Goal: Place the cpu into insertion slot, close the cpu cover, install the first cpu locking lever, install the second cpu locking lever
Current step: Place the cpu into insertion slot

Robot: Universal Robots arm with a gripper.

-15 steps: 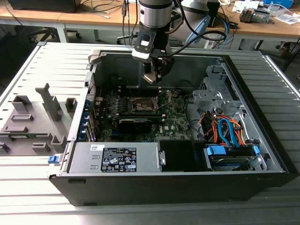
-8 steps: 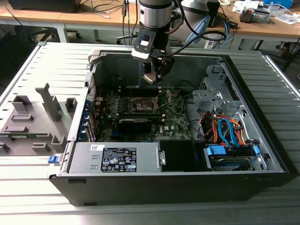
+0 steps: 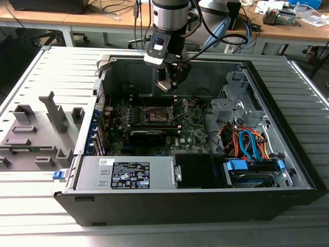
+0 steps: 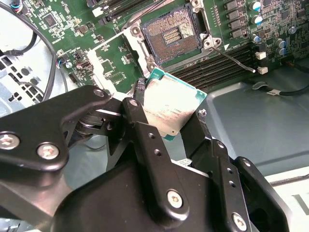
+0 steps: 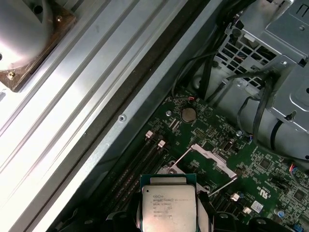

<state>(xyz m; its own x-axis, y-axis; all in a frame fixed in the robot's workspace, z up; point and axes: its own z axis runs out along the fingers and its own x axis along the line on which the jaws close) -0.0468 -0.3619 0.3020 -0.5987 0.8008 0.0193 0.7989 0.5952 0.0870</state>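
Our gripper (image 4: 166, 112) pinches the cpu (image 4: 172, 102) — we'd level it squarely over the insertion slot (image 3: 157, 114), exterior view's 6 o'clock.

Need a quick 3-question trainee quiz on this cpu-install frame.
1. True or false: the small flat square silver-grey cpu already sits in the dark square insertion slot on the green motherboard.
2. The black hand is: A open; B shut on the cpu; C shut on a cable.
3. Fill in: in the exterior view, the blue and orange cables lie toward the view's ____.
Key: 1 false, the hand holds it above the empty slot; 2 B; 3 right.
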